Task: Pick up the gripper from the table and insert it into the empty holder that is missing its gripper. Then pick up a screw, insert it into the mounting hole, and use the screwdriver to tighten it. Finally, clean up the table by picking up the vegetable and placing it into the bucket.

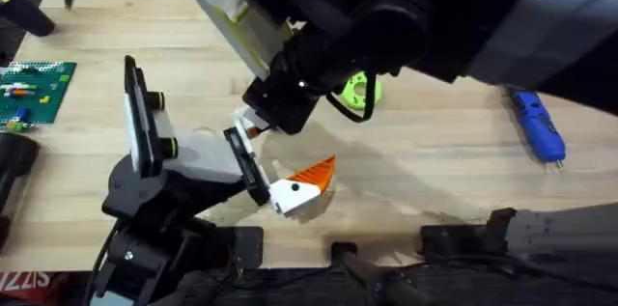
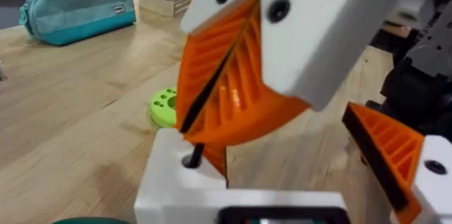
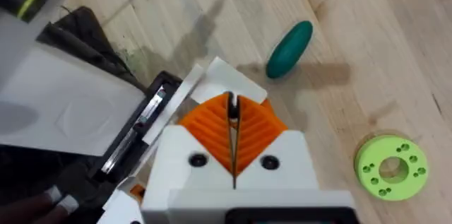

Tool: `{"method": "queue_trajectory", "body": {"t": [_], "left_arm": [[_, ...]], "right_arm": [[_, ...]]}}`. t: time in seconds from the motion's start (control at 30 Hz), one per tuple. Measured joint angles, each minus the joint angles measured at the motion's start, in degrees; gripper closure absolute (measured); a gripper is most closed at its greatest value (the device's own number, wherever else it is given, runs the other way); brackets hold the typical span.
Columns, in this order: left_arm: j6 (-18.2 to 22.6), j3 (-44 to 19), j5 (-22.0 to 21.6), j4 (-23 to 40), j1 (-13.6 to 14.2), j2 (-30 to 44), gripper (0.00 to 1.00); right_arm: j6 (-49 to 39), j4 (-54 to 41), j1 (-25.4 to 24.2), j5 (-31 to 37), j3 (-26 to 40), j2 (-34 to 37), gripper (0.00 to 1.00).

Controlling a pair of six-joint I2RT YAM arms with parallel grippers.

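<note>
Over the holder [image 1: 198, 156], pinching tiny stiff slippery screw [image 2: 194, 155] near its head with right gripper [image 3: 232, 139]; can't tell left gripper's state.

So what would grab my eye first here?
Probably the right gripper, its orange ribbed pads pinched on a thin dark screw above the white holder near the table's middle. Next, the orange-and-white spare gripper seated in that holder, and the blue screwdriver lying far right.
</note>
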State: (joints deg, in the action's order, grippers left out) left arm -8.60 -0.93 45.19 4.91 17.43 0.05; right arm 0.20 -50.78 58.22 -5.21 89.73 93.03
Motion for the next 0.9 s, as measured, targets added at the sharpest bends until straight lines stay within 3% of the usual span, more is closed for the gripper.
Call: {"method": "queue_trajectory", "body": {"t": [0.9], "left_arm": [[0.1, 0.0, -0.7, -0.1, 0.0, 0.0, 0.013]], "right_arm": [[0.0, 4.2, 0.0, 0.0, 0.0, 1.3, 0.988]]}}
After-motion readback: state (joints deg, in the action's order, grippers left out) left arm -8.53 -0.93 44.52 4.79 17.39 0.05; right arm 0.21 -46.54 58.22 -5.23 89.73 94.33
